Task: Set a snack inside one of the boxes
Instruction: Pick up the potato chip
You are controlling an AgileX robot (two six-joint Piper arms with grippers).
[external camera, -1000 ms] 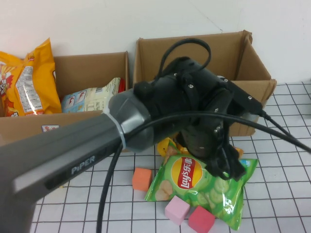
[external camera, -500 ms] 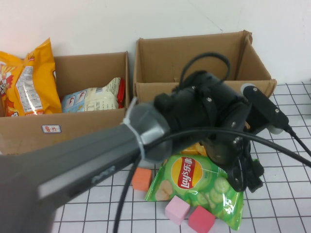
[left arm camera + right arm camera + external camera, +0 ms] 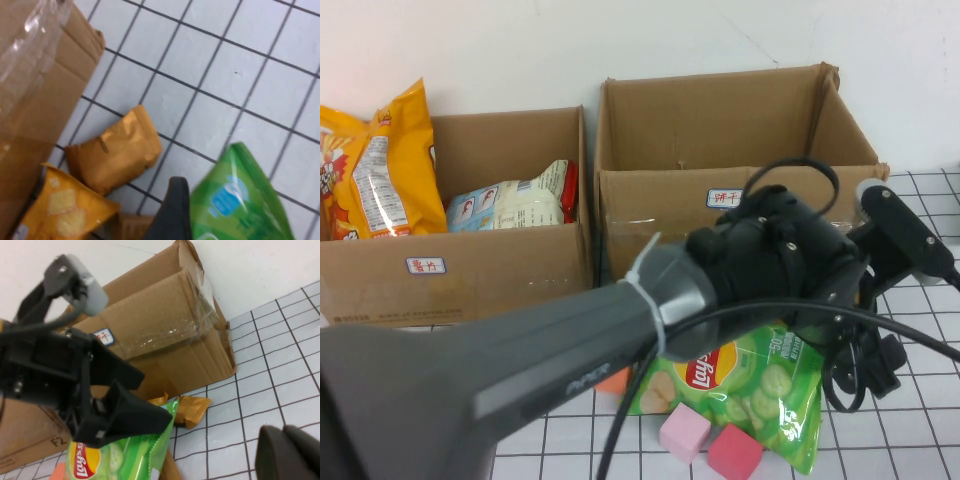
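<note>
A green Lay's chips bag (image 3: 740,385) lies on the grid table in front of the right cardboard box (image 3: 660,205). My left gripper (image 3: 865,370) is at the bag's right edge and open above it. The left wrist view shows one dark finger (image 3: 175,210) against the green bag (image 3: 240,200); the other finger is hidden. The right wrist view shows the left gripper (image 3: 157,397) over the bag (image 3: 130,455). My right gripper (image 3: 290,452) is shut and empty above the table to the right, outside the high view.
The left box (image 3: 500,265) holds an orange chip bag (image 3: 370,165) and a white-blue pack (image 3: 510,200). A small orange packet (image 3: 115,155) and a yellow snack pack (image 3: 60,210) lie by the right box. Pink (image 3: 683,433) and red (image 3: 733,452) cubes sit in front.
My left gripper has moved right across the green bag to its right edge. The bag has not moved.
</note>
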